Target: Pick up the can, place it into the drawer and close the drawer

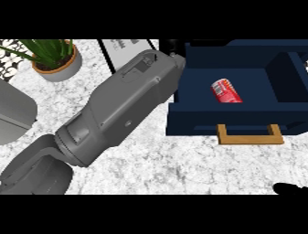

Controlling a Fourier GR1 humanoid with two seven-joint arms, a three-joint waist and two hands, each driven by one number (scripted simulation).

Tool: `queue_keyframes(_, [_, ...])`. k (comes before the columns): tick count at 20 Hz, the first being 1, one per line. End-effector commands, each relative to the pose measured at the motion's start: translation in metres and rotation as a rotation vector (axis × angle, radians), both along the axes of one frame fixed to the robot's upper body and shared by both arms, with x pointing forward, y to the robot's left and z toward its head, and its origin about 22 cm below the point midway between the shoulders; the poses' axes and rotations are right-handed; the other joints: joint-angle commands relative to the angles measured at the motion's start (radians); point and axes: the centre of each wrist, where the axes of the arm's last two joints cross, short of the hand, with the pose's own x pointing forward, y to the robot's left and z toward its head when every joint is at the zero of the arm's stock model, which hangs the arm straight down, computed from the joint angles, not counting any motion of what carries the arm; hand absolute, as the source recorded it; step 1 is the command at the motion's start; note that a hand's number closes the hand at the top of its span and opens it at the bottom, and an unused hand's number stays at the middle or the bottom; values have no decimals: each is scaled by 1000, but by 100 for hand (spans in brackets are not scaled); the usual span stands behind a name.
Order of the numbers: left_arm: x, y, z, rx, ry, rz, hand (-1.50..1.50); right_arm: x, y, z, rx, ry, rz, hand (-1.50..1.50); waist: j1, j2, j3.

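Observation:
A red can lies on its side inside the open navy drawer, a little left of the drawer's middle. The drawer's wooden handle points toward me. My left forearm stretches from the lower left up to the drawer's back left corner. Only a dark sliver of my left hand shows there, behind the drawer's left wall and apart from the can. At the lower right edge, a small black part of my right hand shows, well below the drawer.
A potted plant stands at the back left. A framed white panel leans beside it. A grey rounded appliance sits at the left edge. The navy cabinet body rises behind the drawer.

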Motion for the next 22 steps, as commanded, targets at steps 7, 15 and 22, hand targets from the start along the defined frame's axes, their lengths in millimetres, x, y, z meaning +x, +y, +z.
queue_keyframes(7, [0, 4, 15, 29, 6, 27, -150, 84, 61, -7, -252, -36, -34, -150, 31, -7, -1])
queue_keyframes(15, [9, 35, 7, 32, 32, 40, -150, 138, 102, -39, -478, -5, -15, -150, 27, -4, -1])
queue_keyframes(22, [10, 69, 14, 51, 18, 77, -150, 183, 84, -86, -582, 33, -100, -150, 38, -9, 0])
